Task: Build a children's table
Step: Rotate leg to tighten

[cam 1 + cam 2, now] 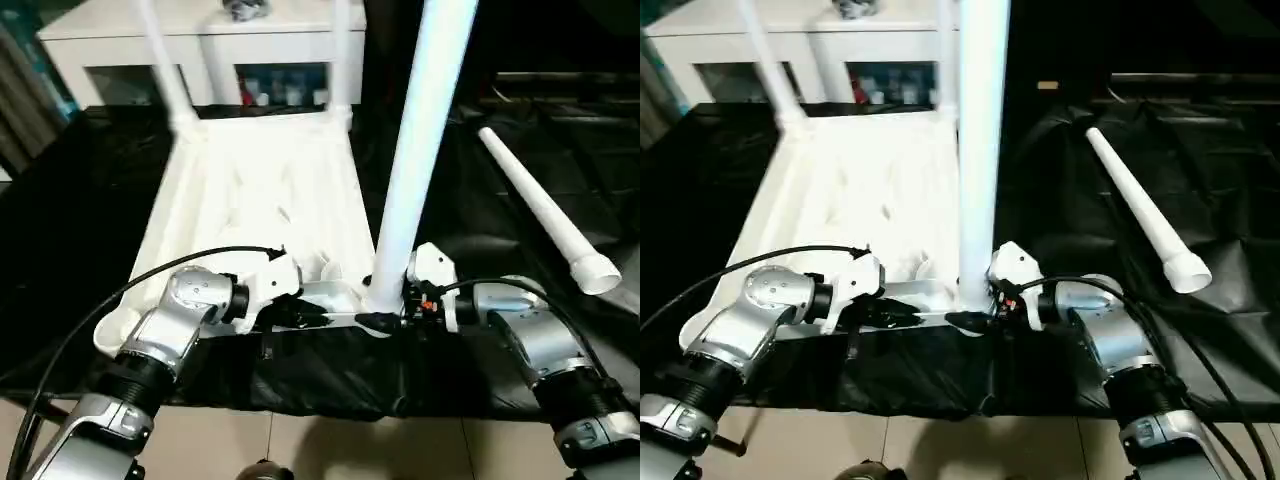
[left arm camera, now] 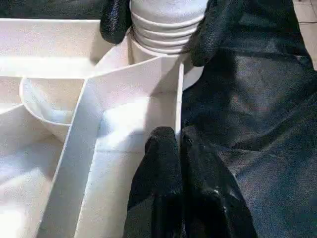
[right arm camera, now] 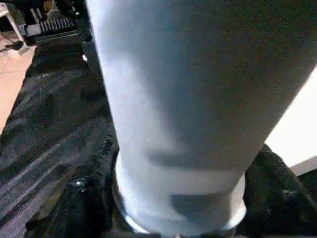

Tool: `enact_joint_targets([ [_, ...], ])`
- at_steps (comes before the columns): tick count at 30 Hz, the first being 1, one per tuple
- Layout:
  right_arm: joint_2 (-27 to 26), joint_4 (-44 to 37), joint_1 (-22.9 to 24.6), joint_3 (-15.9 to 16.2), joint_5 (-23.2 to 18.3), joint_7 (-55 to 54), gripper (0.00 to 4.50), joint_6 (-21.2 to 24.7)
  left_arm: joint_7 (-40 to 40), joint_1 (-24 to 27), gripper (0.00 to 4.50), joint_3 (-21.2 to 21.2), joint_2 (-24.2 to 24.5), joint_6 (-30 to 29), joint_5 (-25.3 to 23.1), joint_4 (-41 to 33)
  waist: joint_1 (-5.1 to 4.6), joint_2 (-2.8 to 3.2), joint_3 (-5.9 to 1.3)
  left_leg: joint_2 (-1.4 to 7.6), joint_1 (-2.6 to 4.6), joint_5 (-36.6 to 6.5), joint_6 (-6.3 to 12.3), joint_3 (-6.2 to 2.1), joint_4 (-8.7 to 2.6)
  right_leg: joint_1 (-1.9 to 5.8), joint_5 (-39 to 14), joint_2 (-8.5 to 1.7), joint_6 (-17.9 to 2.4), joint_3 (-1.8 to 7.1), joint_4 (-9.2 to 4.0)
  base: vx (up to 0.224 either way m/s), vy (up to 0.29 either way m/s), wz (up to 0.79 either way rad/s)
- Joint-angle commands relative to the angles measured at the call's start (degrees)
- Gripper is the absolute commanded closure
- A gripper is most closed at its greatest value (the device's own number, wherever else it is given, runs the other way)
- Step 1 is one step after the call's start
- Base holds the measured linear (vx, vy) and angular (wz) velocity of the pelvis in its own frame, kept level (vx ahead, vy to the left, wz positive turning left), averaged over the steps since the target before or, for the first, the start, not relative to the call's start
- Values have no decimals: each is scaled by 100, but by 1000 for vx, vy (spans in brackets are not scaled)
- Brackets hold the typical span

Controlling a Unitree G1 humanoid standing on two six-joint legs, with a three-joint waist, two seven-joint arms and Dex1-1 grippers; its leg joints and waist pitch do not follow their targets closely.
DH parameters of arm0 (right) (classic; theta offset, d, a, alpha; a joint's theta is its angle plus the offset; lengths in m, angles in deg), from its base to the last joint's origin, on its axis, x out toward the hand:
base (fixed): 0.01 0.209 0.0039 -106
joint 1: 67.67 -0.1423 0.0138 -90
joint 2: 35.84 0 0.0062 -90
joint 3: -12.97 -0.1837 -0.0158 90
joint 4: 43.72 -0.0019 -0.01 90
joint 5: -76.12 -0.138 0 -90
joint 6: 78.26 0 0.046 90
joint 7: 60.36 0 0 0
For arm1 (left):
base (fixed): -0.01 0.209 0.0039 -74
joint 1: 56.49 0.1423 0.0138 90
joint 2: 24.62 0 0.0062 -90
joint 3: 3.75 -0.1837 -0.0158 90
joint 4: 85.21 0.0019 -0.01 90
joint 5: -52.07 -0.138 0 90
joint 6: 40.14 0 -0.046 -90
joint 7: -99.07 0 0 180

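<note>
- The children's table top (image 1: pixel 250 215) lies upside down on the black-draped desk (image 1: pixel 80 250), ribbed underside facing up, its near edge close to the desk's front edge.
- Two white legs stand in its far corner sockets: one at the far left (image 1: pixel 165 70), one at the far right (image 1: pixel 342 60).
- A third leg (image 1: pixel 420 140) stands upright in the near right corner socket, leaning slightly.
- The fourth leg (image 1: pixel 545 215) lies loose on the black cloth to the right, well apart from the top, flared end toward the front.
- The left tool (image 2: pixel 178 148) has its two black fingers closed on the top's near rim wall, just beside the socket.
- The right tool (image 2: pixel 161 29) has its fingers (image 2: pixel 213 29) spread on either side of the ribbed base of the upright third leg, touching it at the socket.
- A white cabinet (image 1: pixel 200 50) with glass doors stands behind the desk.
</note>
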Motion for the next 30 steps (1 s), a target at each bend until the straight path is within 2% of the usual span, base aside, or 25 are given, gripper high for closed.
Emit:
enact_joint_targets([
  [1,-200,-48,-27,441,-55,345,170,42,-84,-127,450,-30,-194,7,69,-68,14,-104,-365,509,111,-1132,357,-229,-423,266,-1308,-501,-1221,361,-367,0,0,0],
  [7,-248,-87,23,461,-69,481,174,95,-12,-90,450,-52,-107,75,112,-73,28,-105,-388,486,84,-843,498,-221,-380,281,-968,-498,-1258,351,-326,0,0,0],
  [8,-279,-116,53,426,-89,431,174,119,-69,-85,450,-40,-112,78,91,-67,28,-88,-389,488,81,-814,518,-226,-377,282,-945,-495,-1266,347,-321,0,0,0],
  [11,-486,9,113,214,-21,-239,175,85,-602,-162,450,7,-248,63,-123,101,19,-94,-382,492,88,-870,501,-222,-381,269,-978,-485,-1269,350,-338,0,0,0],
  [12,-693,272,79,27,149,-1037,175,49,-1093,-256,450,40,-395,4,-300,261,5,-103,-363,488,94,-1017,438,-227,-403,265,-1197,-485,-1232,345,-371,0,0,0],
  [13,-693,272,79,27,149,-1037,175,49,-1093,-256,450,40,-395,4,-300,261,-15,-97,-351,487,102,-1106,377,-227,-412,249,-1362,-492,-1206,354,-390,0,0,0],
  [14,-863,499,42,-127,280,-1701,175,36,-1430,-321,450,73,-531,-94,-379,361,-29,-95,-324,473,127,-1389,213,-252,-439,248,-1896,-514,-1087,345,-460,0,0,0],
  [15,-985,633,11,-248,299,-2095,175,109,-1655,-363,450,94,-640,-132,-418,408,-67,-123,-307,468,139,-1572,72,-268,-458,253,-2291,-525,-966,344,-490,0,0,0],
  [16,-1006,656,6,-269,302,-2163,175,121,-1694,-371,450,97,-659,-139,-424,416,-75,-115,-298,468,150,-1682,32,-278,-469,246,-2478,-531,-910,342,-517,0,0,0],
  [17,-1244,810,-13,-470,247,-2704,176,234,-2002,-426,450,90,-883,-237,-473,444,-132,-151,-268,465,171,-1901,-48,-288,-493,230,-2794,-516,-793,334,-558,0,0,0],
  [18,-1379,892,-32,-567,249,-3044,176,255,-2197,-454,450,79,-1006,-291,-521,457,-160,-130,-258,465,224,-2127,-139,-305,-497,201,-3043,-525,-730,329,-594,0,0,0],
  [19,-1530,972,-60,-648,263,-3378,176,288,-2363,-481,450,52,-1128,-337,-571,480,-178,-129,-250,465,227,-2206,-164,-312,-505,199,-3122,-525,-691,329,-608,0,0,0],
  [20,-1657,1040,-90,-707,291,-3676,176,302,-2485,-501,450,25,-1222,-367,-612,500,-193,-106,-269,461,237,-2275,-214,-328,-515,204,-3074,-531,-635,334,-624,0,0,0],
  [21,-1816,1126,-149,-760,351,-4083,176,336,-2712,-531,450,19,-1361,-406,-664,549,-192,-46,-272,464,234,-2285,-234,-332,-519,204,-2968,-530,-651,342,-611,0,0,0],
  [22,-1945,1202,-203,-792,419,-4363,176,334,-2895,-563,450,35,-1474,-424,-703,616,-218,-97,-262,453,234,-2308,-236,-320,-532,189,-2846,-502,-667,342,-622,0,0,0],
  [24,-2152,1321,-295,-796,536,-4752,176,212,-3145,-616,450,43,-1659,-462,-755,725,-227,-95,-286,436,240,-2258,-237,-316,-516,198,-2703,-517,-731,353,-597,0,0,0],
  [26,-2282,1374,-350,-715,646,-4932,176,50,-3289,-626,450,-51,-1739,-351,-887,778,-224,-80,-300,438,213,-2078,-141,-298,-511,208,-2411,-514,-762,369,-592,0,0,0],
  [28,-2322,1384,-363,-691,674,-4968,176,-45,-3278,-609,450,-98,-1762,-282,-920,769,-219,-95,-310,435,183,-1943,-59,-288,-511,238,-2160,-506,-825,372,-559,0,0,0],
  [29,-2322,1360,-362,-761,586,-4846,120,-88,-3084,-537,450,-110,-1737,-204,-840,675,-200,-85,-320,443,176,-1834,-12,-284,-509,249,-1985,-507,-870,375,-537,0,0,0],
  [30,-2322,1360,-362,-761,586,-4846,120,-88,-3084,-537,450,-110,-1737,-204,-840,675,-194,-84,-322,440,170,-1789,10,-278,-506,255,-1912,-506,-893,374,-531,0,0,0],
])
